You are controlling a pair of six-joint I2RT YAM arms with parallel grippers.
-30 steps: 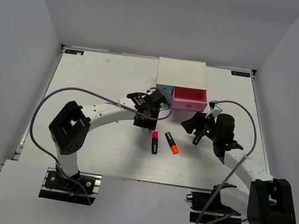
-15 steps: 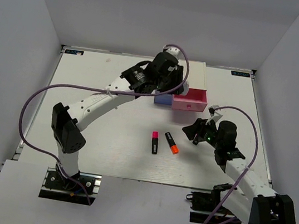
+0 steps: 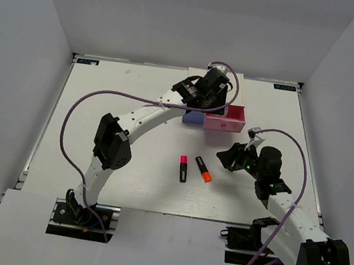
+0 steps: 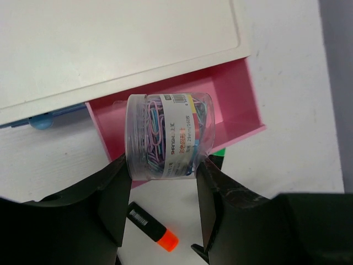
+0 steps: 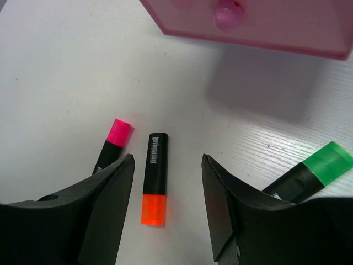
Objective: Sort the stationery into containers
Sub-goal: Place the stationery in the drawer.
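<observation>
- My left claw [image 4: 164, 165] is pinching a clear tub of paper clips [image 4: 165, 135], one finger on each of its flat ends.
- The tub hangs over the open pink drawer [image 4: 242, 94], which is pulled out from the white cabinet [image 4: 110, 44] at the table's [image 3: 100, 108] 12 o'clock edge. The blue drawer [image 3: 194, 116] sits at the pink one's 9 o'clock.
- I judge the tub to be light and stiff, with a smooth, slippery wall. The loose clips inside would shift if I tipped it, so a firm grip on both ends suits it. It looks too hard to crush.
- It would be safest to let go low inside the drawer. Dropped from here, the round tub could roll or bounce off the rim.
- My right claw [image 5: 165, 163] is spread wide and holds nothing, low over the table at about 4 o'clock in the top view.
- The orange highlighter [image 5: 155, 176] lies between my right fingers, its barrel running 12 to 6 and its cap toward 6.
- The pink highlighter [image 5: 113, 144] is just beside it at 9 o'clock. The green highlighter [image 5: 314, 171] lies at 3 o'clock, partly behind my finger.
- The highlighters look light, rigid and slick. I would grip mid-barrel on the black part, since a cap might pop off.
</observation>
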